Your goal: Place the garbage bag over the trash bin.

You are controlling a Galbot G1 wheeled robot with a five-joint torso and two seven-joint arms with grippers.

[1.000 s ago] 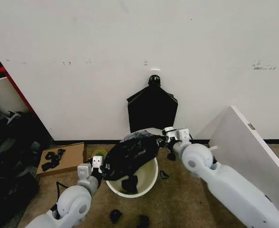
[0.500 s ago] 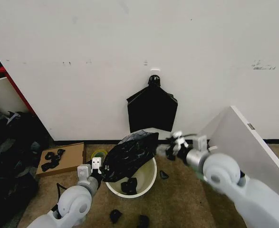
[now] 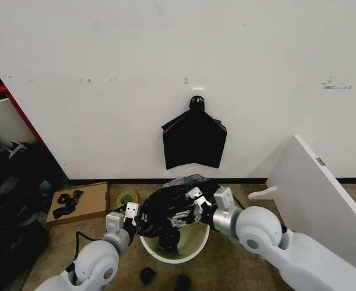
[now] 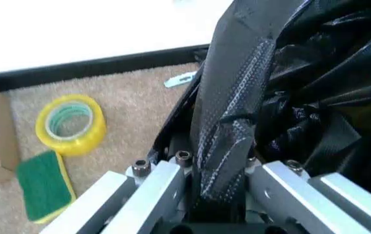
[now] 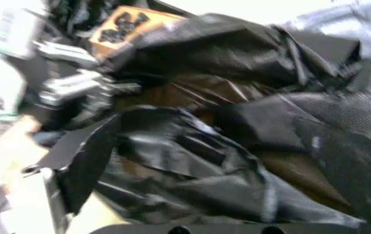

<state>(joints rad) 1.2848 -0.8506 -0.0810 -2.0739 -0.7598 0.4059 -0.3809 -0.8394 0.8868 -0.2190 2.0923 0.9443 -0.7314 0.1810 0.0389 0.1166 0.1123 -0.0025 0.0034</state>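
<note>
Bunching over the open mouth of the trash bin [image 3: 190,245], the garbage bag [image 3: 168,206] lay crumpled on the rim — the left gripper [image 3: 131,217] clamped a fold at its left edge, the right gripper [image 3: 193,206] pressed into its right side, its fingers wide open.

Crinkled glossy black garbage bag [image 3: 171,206] bunched over the round white trash bin's [image 3: 193,245] rim; part hangs inside
</note>
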